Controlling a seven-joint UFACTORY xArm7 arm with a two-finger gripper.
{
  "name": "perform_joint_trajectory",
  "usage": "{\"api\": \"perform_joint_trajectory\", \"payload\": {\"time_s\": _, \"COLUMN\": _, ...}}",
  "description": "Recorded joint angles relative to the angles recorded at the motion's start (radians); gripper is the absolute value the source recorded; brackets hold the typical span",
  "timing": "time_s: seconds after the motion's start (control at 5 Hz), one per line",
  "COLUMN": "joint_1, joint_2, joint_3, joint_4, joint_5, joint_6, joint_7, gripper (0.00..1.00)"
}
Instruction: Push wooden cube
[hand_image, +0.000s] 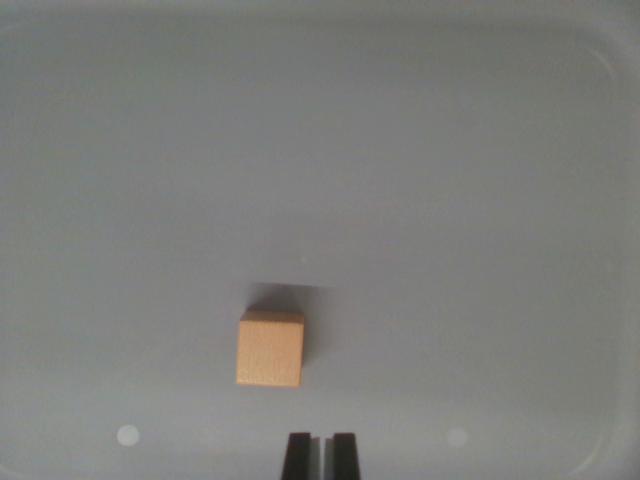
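Note:
A small light wooden cube (270, 348) rests on the pale grey floor of a shallow tray, a little left of centre and low in the wrist view. My gripper (321, 457) shows at the bottom edge as two black fingertips pressed nearly together, with only a thin sliver between them and nothing held. The tips lie below and slightly to the wrist view's right of the cube, but in height far above it and not touching it.
The tray's (600, 60) raised rim curves round the upper right corner and runs along the top and right edges. Two faint round light spots (128, 435) (457, 437) mark the floor near the bottom.

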Motion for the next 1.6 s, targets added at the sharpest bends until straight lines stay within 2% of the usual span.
{"api": "perform_joint_trajectory", "payload": {"time_s": 0.2, "joint_1": 0.0012, "joint_2": -0.001, "joint_3": 0.002, "joint_4": -0.031, "joint_5": -0.0024, "joint_6": -0.030, "joint_7": 0.007, "gripper": 0.00}}
{"api": "perform_joint_trajectory", "payload": {"time_s": 0.4, "joint_1": 0.0012, "joint_2": -0.001, "joint_3": 0.002, "joint_4": -0.031, "joint_5": -0.0024, "joint_6": -0.030, "joint_7": 0.007, "gripper": 0.00}}
{"api": "perform_joint_trajectory", "payload": {"time_s": 0.6, "joint_1": 0.0026, "joint_2": -0.002, "joint_3": 0.004, "joint_4": -0.067, "joint_5": -0.0051, "joint_6": -0.064, "joint_7": 0.014, "gripper": 0.00}}
{"api": "perform_joint_trajectory", "payload": {"time_s": 0.8, "joint_1": 0.0026, "joint_2": -0.002, "joint_3": 0.004, "joint_4": -0.067, "joint_5": -0.0051, "joint_6": -0.064, "joint_7": 0.014, "gripper": 0.00}}
{"api": "perform_joint_trajectory", "payload": {"time_s": 1.0, "joint_1": 0.0040, "joint_2": -0.002, "joint_3": 0.006, "joint_4": -0.106, "joint_5": -0.0080, "joint_6": -0.101, "joint_7": 0.022, "gripper": 0.00}}
{"api": "perform_joint_trajectory", "payload": {"time_s": 1.2, "joint_1": 0.0040, "joint_2": -0.002, "joint_3": 0.006, "joint_4": -0.106, "joint_5": -0.0080, "joint_6": -0.101, "joint_7": 0.022, "gripper": 0.00}}
{"api": "perform_joint_trajectory", "payload": {"time_s": 1.4, "joint_1": 0.0056, "joint_2": -0.003, "joint_3": 0.008, "joint_4": -0.146, "joint_5": -0.0111, "joint_6": -0.140, "joint_7": 0.031, "gripper": 0.00}}
{"api": "perform_joint_trajectory", "payload": {"time_s": 1.6, "joint_1": 0.0056, "joint_2": -0.003, "joint_3": 0.008, "joint_4": -0.146, "joint_5": -0.0111, "joint_6": -0.140, "joint_7": 0.031, "gripper": 0.00}}
